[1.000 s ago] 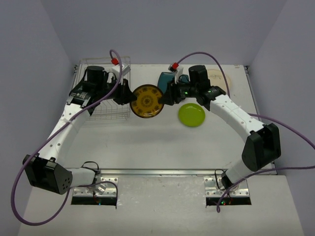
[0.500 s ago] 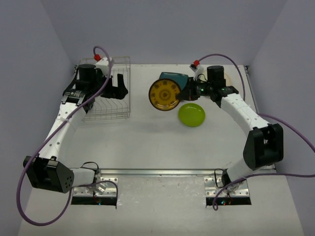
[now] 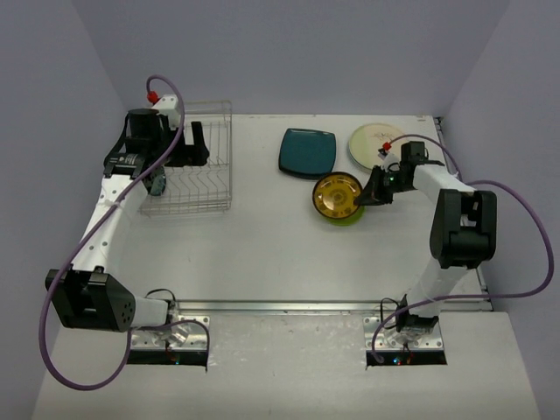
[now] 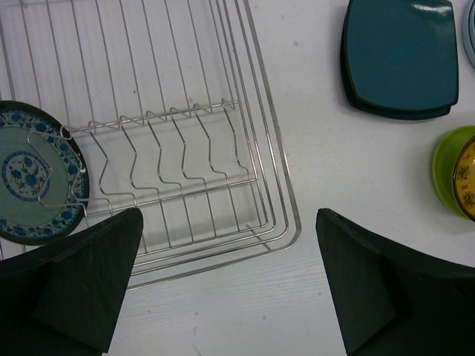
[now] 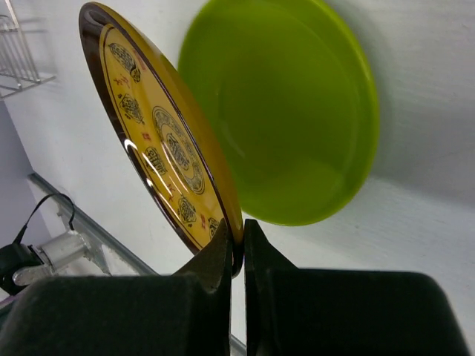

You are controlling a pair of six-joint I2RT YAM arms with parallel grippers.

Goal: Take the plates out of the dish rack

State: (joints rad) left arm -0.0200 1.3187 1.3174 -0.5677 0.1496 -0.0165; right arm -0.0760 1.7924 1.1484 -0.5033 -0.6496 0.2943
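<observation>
Right pincer (image 5: 236, 241) first: jaws squeezed together on the bare rim of the yellow patterned plate (image 5: 159, 144), a thin edge-on pinch and nothing more. The plate hangs steeply tilted, right over the yellow-green plate (image 5: 289, 111) that lies on the bench (image 3: 262, 245). Whether the two are touching, I can't tell from here.

Here's the danger as I read it. With that small a bite the plate could pivot or slip in the jaws. Let go at this slant and it may slap down on the green one, or skid off its curved face onto the bench. Levelling it out before release looks the safer call.

Across the way, the left pincer (image 4: 228, 252) stands wide apart, holding nothing, hovering over the near corner of the dish rack (image 4: 185, 148). One blue-patterned plate (image 4: 30, 182) sits at the rack's left end with a wire loop across its face, and that loop could snag it on the way out.

Room now: the teal plate (image 3: 308, 151) and cream plate (image 3: 372, 140) lie just beyond the right pincer, the cream one close to the bench's right edge. That corner is tight. Between rack and plates, and toward the arm bases, the bench is wide open.
</observation>
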